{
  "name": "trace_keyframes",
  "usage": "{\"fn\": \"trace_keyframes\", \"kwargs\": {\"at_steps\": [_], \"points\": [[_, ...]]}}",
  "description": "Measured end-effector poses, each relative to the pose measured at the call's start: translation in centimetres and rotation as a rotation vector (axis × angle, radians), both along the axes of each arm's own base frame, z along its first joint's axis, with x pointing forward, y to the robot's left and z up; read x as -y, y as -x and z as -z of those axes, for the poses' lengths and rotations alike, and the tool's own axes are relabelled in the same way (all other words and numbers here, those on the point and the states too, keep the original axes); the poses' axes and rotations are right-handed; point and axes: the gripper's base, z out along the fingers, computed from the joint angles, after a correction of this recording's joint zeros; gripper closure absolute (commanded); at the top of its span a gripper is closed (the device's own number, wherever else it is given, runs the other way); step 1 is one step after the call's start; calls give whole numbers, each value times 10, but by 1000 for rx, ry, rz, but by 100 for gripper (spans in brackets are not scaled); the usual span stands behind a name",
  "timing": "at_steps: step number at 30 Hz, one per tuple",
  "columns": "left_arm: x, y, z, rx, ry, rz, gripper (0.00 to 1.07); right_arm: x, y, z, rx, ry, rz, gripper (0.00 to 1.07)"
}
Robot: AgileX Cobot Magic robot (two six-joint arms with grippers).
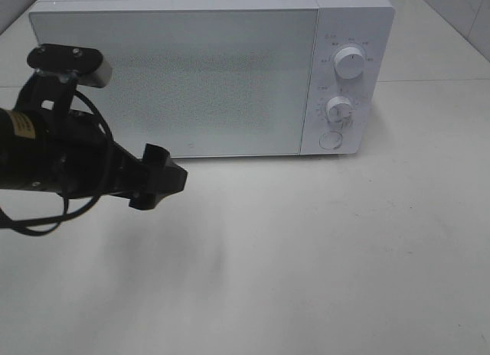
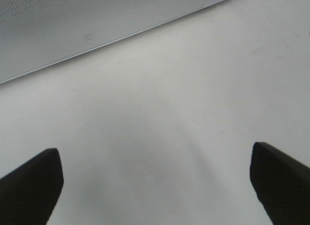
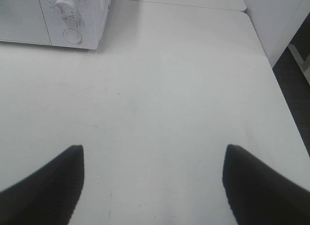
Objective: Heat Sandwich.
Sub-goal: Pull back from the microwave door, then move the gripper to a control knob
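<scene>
Between the black fingers (image 2: pixel 34 186) of the left tool (image 2: pixel 155 154) there is only bare surface: the tool is spread wide and grips nothing. It hangs above the plain white matte surface (image 1: pixel 306 255), short of the oven front, with its tips pointed toward the lower edge of the door. In my judgement this posture suits an unloaded tool, free either to work the door or to draw off.

The right tool (image 3: pixel 153 148), likewise black and two-fingered, is also spread and empty. It is above open surface, with the oven's control corner well ahead of it and off to one side. It does not appear in the high view, so I judge it parked clear of the work.

Ahead of both tools stands the white box-shaped microwave oven (image 1: pixel 191 18), its wide white dotted-mesh door (image 1: pixel 176 79) shut flush. On the panel beside the door, on the side nearer the right tool, are the white round dials (image 1: pixel 351 64), with a round push button (image 1: pixel 331 139) beneath them.

The sandwich is not in view in any picture: it is in neither tool, nor on the surface near them. With the door shut it may lie inside, but this cannot be confirmed.

Count:
- Tools: two
- Fingers seen: four
- Ovens: one
- Doors: one
- Dials: two
- Push buttons: one
- Sandwiches seen: none
</scene>
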Motion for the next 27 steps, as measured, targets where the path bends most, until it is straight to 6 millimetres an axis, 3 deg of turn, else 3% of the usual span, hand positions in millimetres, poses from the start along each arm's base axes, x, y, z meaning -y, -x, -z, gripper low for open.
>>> {"fn": "trace_keyframes", "kwargs": {"at_steps": [7,12,13,15,18,25,27], "points": [[-30,-5,-25,-49,-47,-43,8,0,0,0,0,0,0,31],[-64,-3,-42,-73,-36,-151,8,0,0,0,0,0,0,31],[-78,-1,-48,-89,-35,-198,8,0,0,0,0,0,0,31],[-84,1,-51,-91,-33,-219,8,0,0,0,0,0,0,31],[-114,9,-63,-101,-29,-323,8,0,0,0,0,0,0,31],[-146,28,-74,-139,-69,-433,8,0,0,0,0,4,-3,31],[-158,41,-80,-151,-106,-469,8,0,0,0,0,0,0,31]]}}
